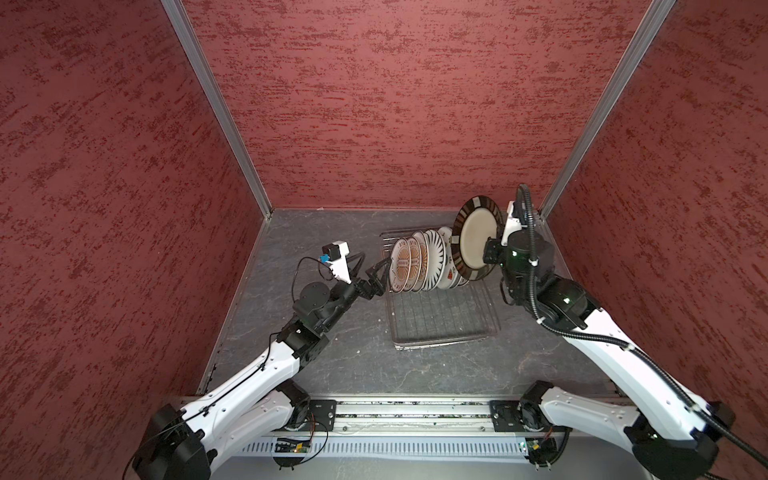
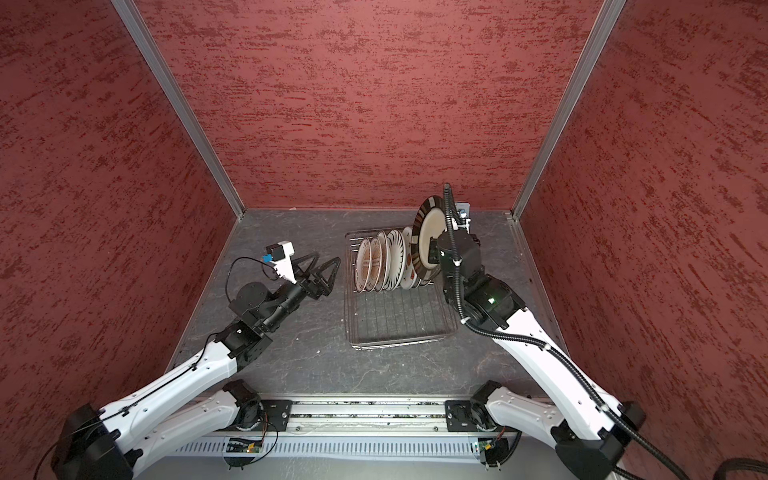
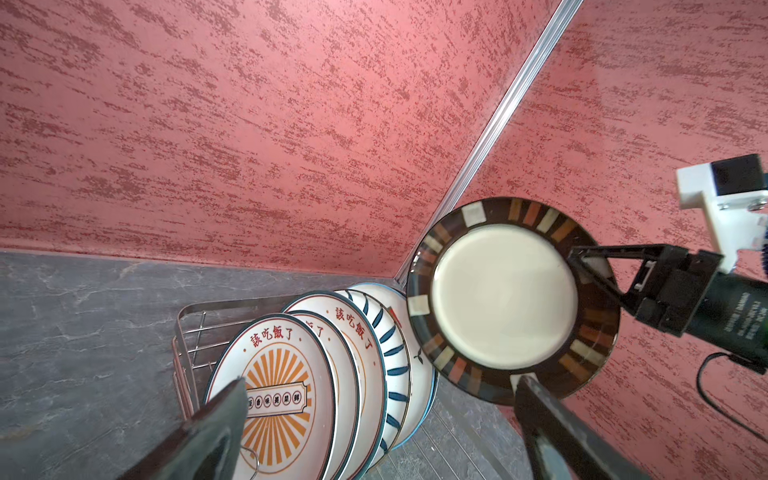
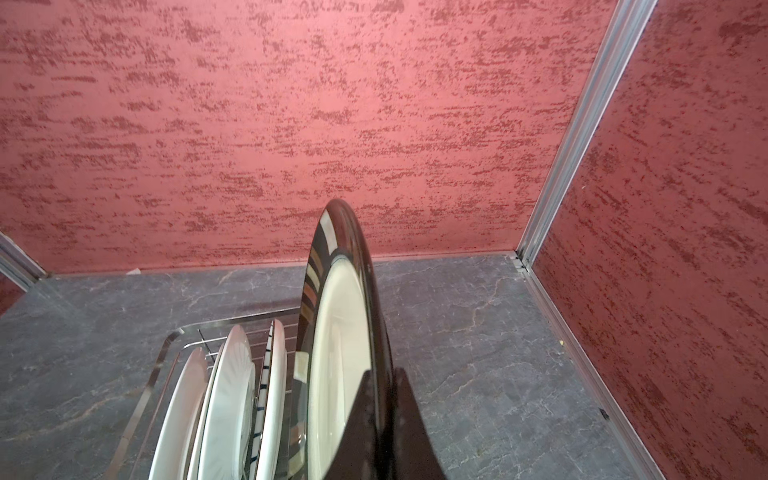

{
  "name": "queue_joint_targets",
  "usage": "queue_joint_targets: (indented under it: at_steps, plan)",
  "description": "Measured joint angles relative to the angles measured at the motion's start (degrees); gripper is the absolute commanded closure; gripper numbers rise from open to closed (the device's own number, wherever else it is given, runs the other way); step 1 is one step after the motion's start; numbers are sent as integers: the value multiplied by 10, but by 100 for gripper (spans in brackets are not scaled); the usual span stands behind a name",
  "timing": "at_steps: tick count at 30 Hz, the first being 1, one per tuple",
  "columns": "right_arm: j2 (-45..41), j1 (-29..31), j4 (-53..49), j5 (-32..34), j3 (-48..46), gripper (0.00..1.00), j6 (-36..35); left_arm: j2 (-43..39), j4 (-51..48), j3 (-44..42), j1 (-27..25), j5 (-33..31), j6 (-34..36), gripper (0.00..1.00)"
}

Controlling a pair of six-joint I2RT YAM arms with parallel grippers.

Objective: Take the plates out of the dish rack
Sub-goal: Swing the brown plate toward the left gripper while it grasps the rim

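The silver wire dish rack [image 1: 440, 320] [image 2: 399, 320] sits right of the table's middle. Several plates [image 1: 415, 259] [image 2: 380, 259] stand on edge in a row at its far end. The nearest to my left arm is an orange sunburst plate [image 3: 276, 399]; a dark-striped plate [image 3: 390, 345] stands further along. My right gripper [image 1: 490, 251] [image 4: 380, 374] is shut on the rim of a dark-rimmed, cream-centred plate [image 1: 473, 239] [image 3: 503, 297], held upright above the row's right end. My left gripper [image 1: 376, 266] [image 3: 382, 378] is open just left of the row, holding nothing.
Red textured walls enclose the grey stone-look table [image 1: 324, 365] on three sides, with aluminium corner posts [image 1: 552, 199] at the back left and right. The rack's near half [image 2: 399, 332] is bare wire grid. A metal rail [image 1: 407, 415] carries both arm bases at the front.
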Motion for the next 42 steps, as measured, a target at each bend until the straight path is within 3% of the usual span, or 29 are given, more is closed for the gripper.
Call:
queue_joint_targets:
  at_steps: [7, 19, 28, 35, 40, 42]
  plan:
    - [-59, -2, 9, -45, -28, 100, 25, 0, -13, -2, -4, 25, -15, 0]
    - [-157, -5, 135, -231, -193, 100, 147, 7, -1, -21, -35, 19, -66, 1]
    - [-129, -4, 289, -339, -288, 100, 244, 18, 56, -55, -35, 55, -177, 4]
    - [-98, -5, 383, -381, -344, 100, 308, -15, -12, -54, -25, 67, -254, 29]
    - [-78, -5, 445, -398, -360, 100, 347, -23, -52, -54, -21, 92, -278, 26]
    - [-77, -5, 452, -398, -362, 100, 351, -33, -75, -54, -21, 87, -281, 18]
